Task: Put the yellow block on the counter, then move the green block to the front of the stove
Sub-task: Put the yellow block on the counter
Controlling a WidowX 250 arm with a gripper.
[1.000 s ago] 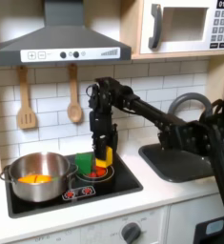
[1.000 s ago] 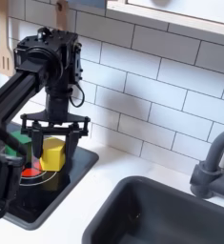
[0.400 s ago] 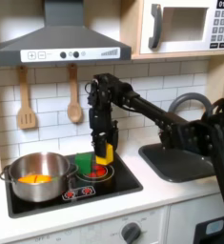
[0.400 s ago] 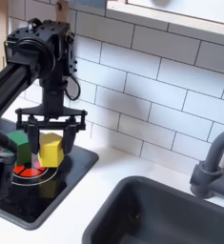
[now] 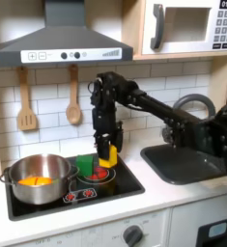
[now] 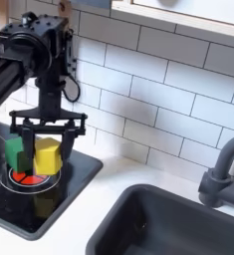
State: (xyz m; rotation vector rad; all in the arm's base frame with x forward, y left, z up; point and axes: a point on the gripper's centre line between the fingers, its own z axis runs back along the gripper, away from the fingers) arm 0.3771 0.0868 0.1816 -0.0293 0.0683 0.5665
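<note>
Second exterior view: tool (image 6: 46,156) gripping yellow block (image 6: 47,155) above stove (image 6: 59,184), partly hiding green block (image 6: 14,153).

A wall of glossy white rectangular tiles (image 5: 173,85) with grey grout lines is running behind the toy kitchen in both exterior views. In the first exterior view, a grey metal range hood (image 5: 63,41) with round knobs is hanging at the top, and a white toy microwave (image 5: 189,25) with a dark keypad is sitting in a wooden cabinet toward the first exterior view's right. A wooden slotted spatula (image 5: 26,99) and a wooden spoon (image 5: 74,96) are hanging on the tiles. Soft light is falling across the tiles.
</note>
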